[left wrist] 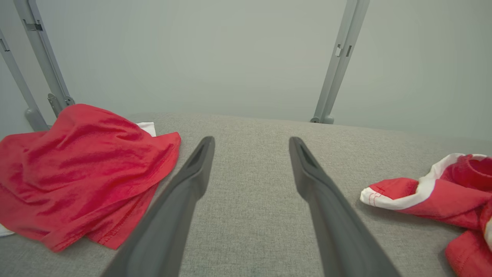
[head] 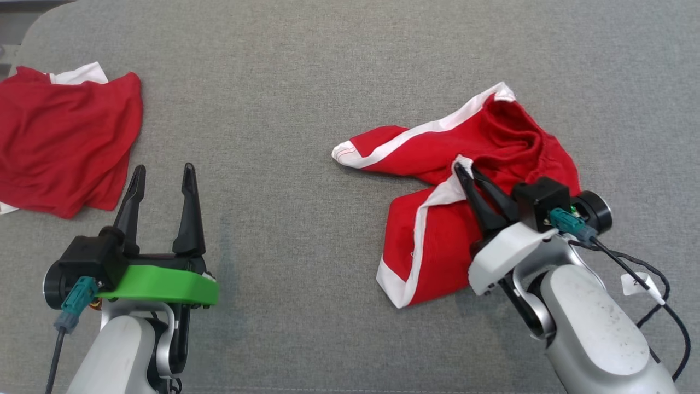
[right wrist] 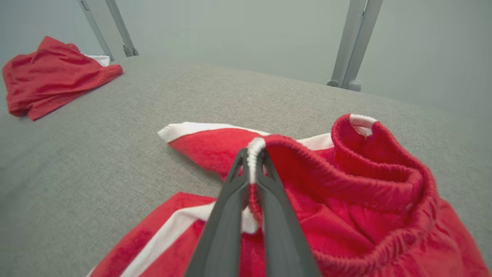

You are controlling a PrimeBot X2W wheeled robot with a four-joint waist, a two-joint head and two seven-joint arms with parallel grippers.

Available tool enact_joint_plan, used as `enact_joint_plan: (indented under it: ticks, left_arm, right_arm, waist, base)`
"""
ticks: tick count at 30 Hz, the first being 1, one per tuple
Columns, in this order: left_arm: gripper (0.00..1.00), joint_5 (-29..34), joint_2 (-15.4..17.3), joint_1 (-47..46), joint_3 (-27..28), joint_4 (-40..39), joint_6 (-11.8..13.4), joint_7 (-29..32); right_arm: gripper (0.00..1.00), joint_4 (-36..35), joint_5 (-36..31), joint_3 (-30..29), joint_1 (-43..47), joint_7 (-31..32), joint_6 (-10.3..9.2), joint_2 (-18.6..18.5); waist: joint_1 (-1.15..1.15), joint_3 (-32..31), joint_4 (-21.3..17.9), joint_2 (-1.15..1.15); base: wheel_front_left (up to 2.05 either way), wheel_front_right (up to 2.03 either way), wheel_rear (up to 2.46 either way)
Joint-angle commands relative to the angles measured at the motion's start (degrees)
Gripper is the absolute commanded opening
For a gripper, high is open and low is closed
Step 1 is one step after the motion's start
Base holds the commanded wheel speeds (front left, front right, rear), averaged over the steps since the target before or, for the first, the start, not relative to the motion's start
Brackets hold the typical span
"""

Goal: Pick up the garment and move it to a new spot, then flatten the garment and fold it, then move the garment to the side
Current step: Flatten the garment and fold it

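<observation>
The garment (head: 465, 180) is a pair of red shorts with white side stripes, crumpled at the right of the grey table; it also lies at the right edge of the left wrist view as red shorts (left wrist: 442, 192). My right gripper (head: 462, 171) is shut on the elastic waistband of the garment (right wrist: 346, 200), with the white-edged band pinched between its fingertips (right wrist: 240, 161). My left gripper (head: 163, 174) stands open over bare table at the lower left, apart from any cloth, its fingers (left wrist: 200, 161) wide with nothing between them.
A second red garment with white trim (head: 65, 148) lies bunched at the table's left edge, just left of my left gripper. Grey frame posts (left wrist: 334, 65) rise behind the table's far edge. Grey cloth-covered table (head: 306, 230) stretches between the two garments.
</observation>
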Motion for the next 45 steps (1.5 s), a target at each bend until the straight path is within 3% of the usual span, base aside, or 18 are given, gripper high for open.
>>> enact_joint_plan:
  ticks: [1, 10, 19, 26, 32, 43, 44, 45]
  left_arm:
    - [1.00, 0.47, -0.11, -1.03, 0.43, 0.15, -0.19, -0.20]
    - [1.00, 1.36, 0.09, -0.63, 1.63, -0.10, -0.62, -0.24]
    - [1.00, 2.04, 0.95, -0.59, 2.04, -0.88, -0.62, -0.20]
    - [1.00, 2.25, 1.57, -1.42, 1.67, -1.44, -0.63, 0.13]
    - [1.00, 2.21, 1.44, -2.03, 0.98, -1.86, -0.72, 0.50]
    - [1.00, 2.01, 1.28, -1.82, 0.86, -1.83, -0.38, 0.30]
    - [1.00, 1.99, 1.27, -1.75, 0.83, -1.84, -0.33, 0.28]
    - [1.00, 1.96, 1.28, -1.65, 0.83, -1.81, -0.30, 0.26]
  right_arm:
    - [0.00, -1.29, 0.43, 1.16, -1.11, -0.32, -0.02, 0.50]
    - [0.00, -11.21, 2.87, 5.88, -3.59, 0.15, -0.02, 2.40]
    - [0.00, -14.26, 1.86, -3.63, 1.42, 2.73, -0.02, 0.54]
    - [0.00, -10.34, 2.61, -13.47, 3.82, 2.79, -0.02, -1.12]
    - [0.00, -0.99, 4.07, -19.33, 2.73, 1.16, -0.03, -2.71]
    - [0.00, 9.45, 4.11, -20.58, 0.11, -3.40, -0.02, -3.18]
    - [0.02, 9.90, 4.17, -20.46, -0.14, -3.88, -0.02, -3.06]
    - [0.37, 10.38, 4.11, -20.35, -0.31, -4.25, -0.02, -2.97]
  waist:
    - [0.00, 0.06, -0.37, 0.00]
    - [0.00, 0.03, -3.43, 0.00]
    - [0.00, 0.43, -6.80, 0.00]
    - [0.00, 1.48, -7.90, 0.00]
    - [0.00, 2.66, -7.03, 0.00]
    - [0.00, 3.51, -5.53, 0.00]
    - [0.00, 3.45, -5.51, 0.00]
    - [0.00, 3.34, -5.50, 0.00]
  base:
    - [0.00, 0.00, 0.00]
    - [0.00, 0.00, 0.00]
    - [0.00, 0.00, 0.00]
    - [0.00, 0.00, 0.00]
    - [0.00, 0.00, 0.00]
    - [0.00, 0.00, 0.00]
    - [0.00, 0.00, 0.00]
    - [0.00, 0.00, 0.00]
